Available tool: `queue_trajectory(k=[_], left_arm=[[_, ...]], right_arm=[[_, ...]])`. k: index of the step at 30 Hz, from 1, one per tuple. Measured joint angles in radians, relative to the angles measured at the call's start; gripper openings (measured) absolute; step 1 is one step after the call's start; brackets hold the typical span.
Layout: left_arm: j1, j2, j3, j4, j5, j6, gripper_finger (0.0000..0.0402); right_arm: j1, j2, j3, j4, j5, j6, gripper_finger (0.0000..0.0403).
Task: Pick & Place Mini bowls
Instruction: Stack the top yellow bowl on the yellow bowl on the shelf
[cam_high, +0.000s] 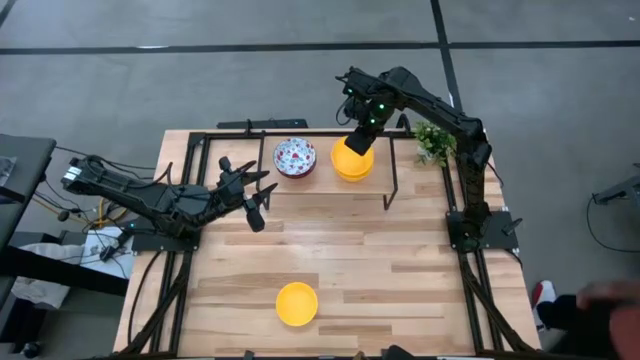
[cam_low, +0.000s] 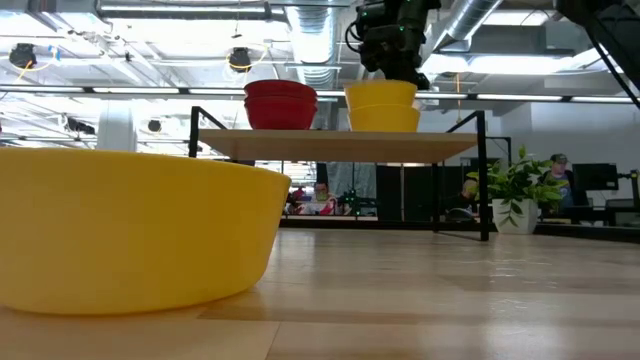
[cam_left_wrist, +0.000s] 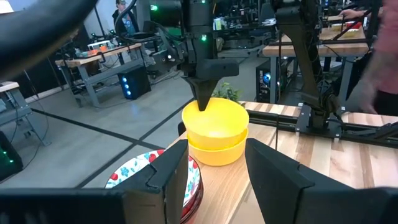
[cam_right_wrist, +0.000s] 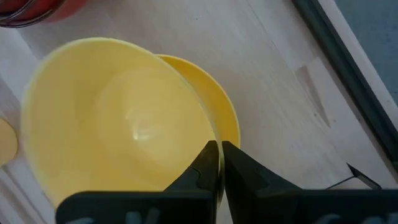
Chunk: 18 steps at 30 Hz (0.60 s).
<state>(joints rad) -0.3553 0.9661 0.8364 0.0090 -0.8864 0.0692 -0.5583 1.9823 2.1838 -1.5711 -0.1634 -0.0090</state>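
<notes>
Two plain yellow mini bowls are nested on the raised wooden shelf (cam_low: 340, 145): an upper one (cam_left_wrist: 214, 121) and a lower one (cam_left_wrist: 217, 154). My right gripper (cam_right_wrist: 220, 149) comes down on the upper bowl's rim and is shut on it. Beside them on the shelf stands a stack of red, speckled mini bowls (cam_high: 294, 157). A third yellow mini bowl (cam_high: 297, 303) rests on its base on the table near the front edge. My left gripper (cam_high: 262, 195) hovers open at the shelf's left end, level, touching nothing. My right gripper pinches the upper yellow bowl's rim (cam_right_wrist: 211, 134) on its far-right side, one finger inside the bowl and one outside. The fingers (cam_left_wrist: 202, 102) come steeply from above, pointing down. The bowl sits in the lower yellow bowl (cam_right_wrist: 227, 118), shifted a little off its centre.
A small green plant (cam_high: 432, 140) stands at the shelf's right end, near the right arm. The shelf's black frame legs (cam_high: 390, 185) stand on the table. A wide stretch of wooden tabletop (cam_high: 400, 270) lies between the shelf and the front bowl.
</notes>
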Motion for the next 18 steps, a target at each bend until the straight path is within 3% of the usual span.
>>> queue_trajectory(k=[11, 18], left_arm=[[0.0, 0.0, 0.0, 0.0, 0.0, 0.0, 0.0159], [0.0, 0.0, 0.0, 0.0, 0.0, 0.0, 0.0159]], right_arm=[[0.0, 0.0, 0.0, 0.0, 0.013, -0.002, 0.0046], [0.0, -0.006, 0.0, 0.0, 0.075, 0.0, 0.0053]])
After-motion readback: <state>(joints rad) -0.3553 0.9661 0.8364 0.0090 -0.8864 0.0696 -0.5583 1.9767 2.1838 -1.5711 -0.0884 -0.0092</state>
